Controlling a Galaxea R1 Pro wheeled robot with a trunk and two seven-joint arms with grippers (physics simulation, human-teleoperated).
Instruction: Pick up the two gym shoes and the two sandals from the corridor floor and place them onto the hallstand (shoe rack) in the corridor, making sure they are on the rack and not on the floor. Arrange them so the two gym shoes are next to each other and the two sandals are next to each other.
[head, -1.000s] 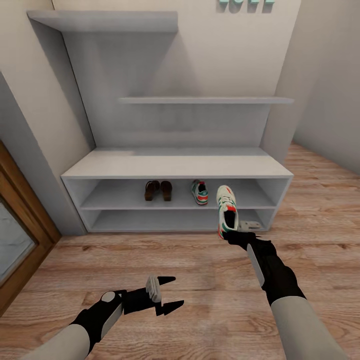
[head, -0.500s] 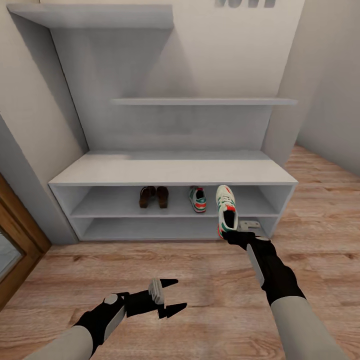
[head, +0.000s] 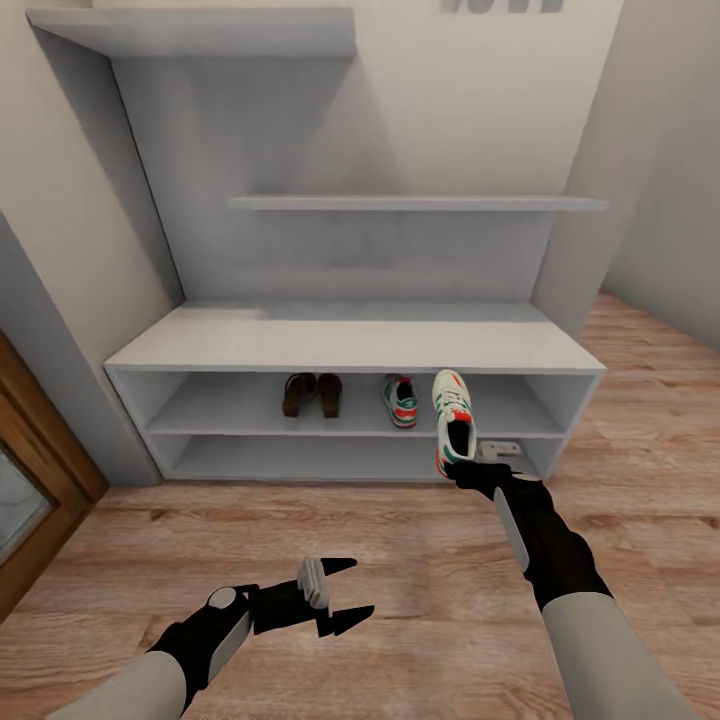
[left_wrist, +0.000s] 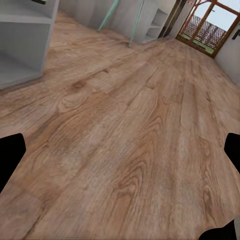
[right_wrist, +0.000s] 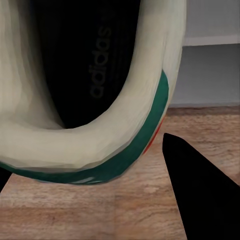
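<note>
Head view: light grey low hallstand (head: 350, 340) against the wall, wood-plank corridor floor (head: 420, 560) open before it. Its upper compartment holds two dark brown woven sandals (head: 312, 394) side by side and, just right of them, one white green-striped gym shoe (head: 401, 401). Right gripper (head: 468, 470) clamps the second gym shoe (head: 454, 418) by its heel before the hallstand's front edge. Left gripper (head: 340, 592) hangs spread, empty.

Left wrist view: bare floor, hallstand corner (left_wrist: 22, 42) beside.

Right wrist view: held shoe's dark inside (right_wrist: 80, 60), hallstand behind.
</note>
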